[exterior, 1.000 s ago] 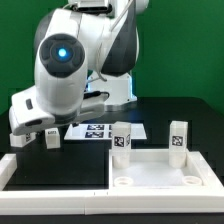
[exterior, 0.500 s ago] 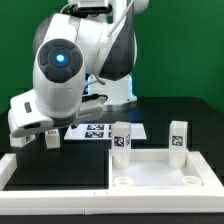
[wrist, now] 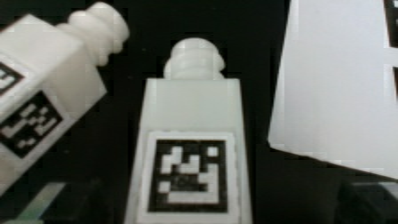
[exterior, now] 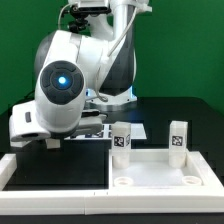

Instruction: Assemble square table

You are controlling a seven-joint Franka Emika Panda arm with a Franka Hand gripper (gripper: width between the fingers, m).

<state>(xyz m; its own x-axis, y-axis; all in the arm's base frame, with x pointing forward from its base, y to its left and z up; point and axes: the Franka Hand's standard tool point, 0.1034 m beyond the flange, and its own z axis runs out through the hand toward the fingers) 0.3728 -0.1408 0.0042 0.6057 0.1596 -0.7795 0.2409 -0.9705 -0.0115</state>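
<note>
Glossy white robot arm (exterior: 80, 55): rounded shells, grey joint bands. Black disc (exterior: 60, 80) with glowing blue dot. Pale cables (exterior: 85, 10). Boxy white pincer (exterior: 40, 135).

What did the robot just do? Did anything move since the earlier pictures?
The arm dipped lower, down toward a leg lying on the table. It grabbed nothing and let go of nothing. The two standing legs and the square top stayed where they were.
</note>
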